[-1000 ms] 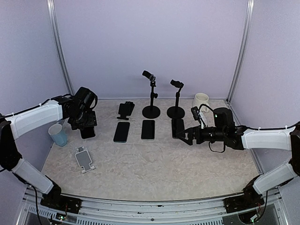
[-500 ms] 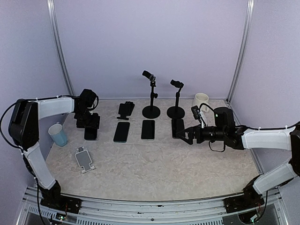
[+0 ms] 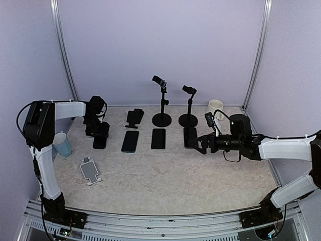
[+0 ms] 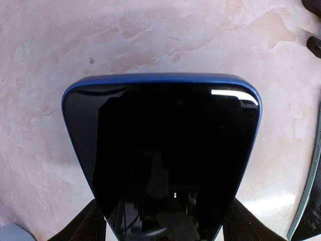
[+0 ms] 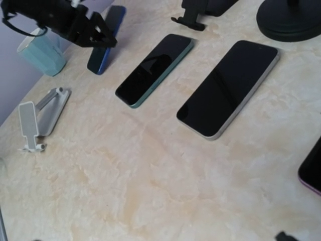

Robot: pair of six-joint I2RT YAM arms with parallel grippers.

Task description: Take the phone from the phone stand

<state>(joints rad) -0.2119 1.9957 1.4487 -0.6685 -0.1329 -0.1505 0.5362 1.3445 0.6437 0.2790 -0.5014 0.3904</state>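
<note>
Pinching the blue phone (image 4: 160,160) by its two long edges near one end, the left gripper (image 3: 98,132) has its fingers (image 4: 83,228) pressed against the sides, glass screen up toward the wrist camera. The phone is off the white phone stand (image 3: 90,171), which lies bare, well apart and nearer the arm bases. It sits low over the table (image 3: 170,175) at the left end of the row, just beside the teal-edged phone (image 3: 130,141); contact with the tabletop cannot be made out. Long axis runs front to back, parallel with its neighbours, with the free rounded end pointing away from the gripper. Judged stiff, flat, moderately light; glossy glass and smooth rim look slippery and would crack if dropped, so the side edges are the sensible hold. Right gripper (image 3: 199,144) hovers across the table by a dark phone; it is spread wide open.
</note>
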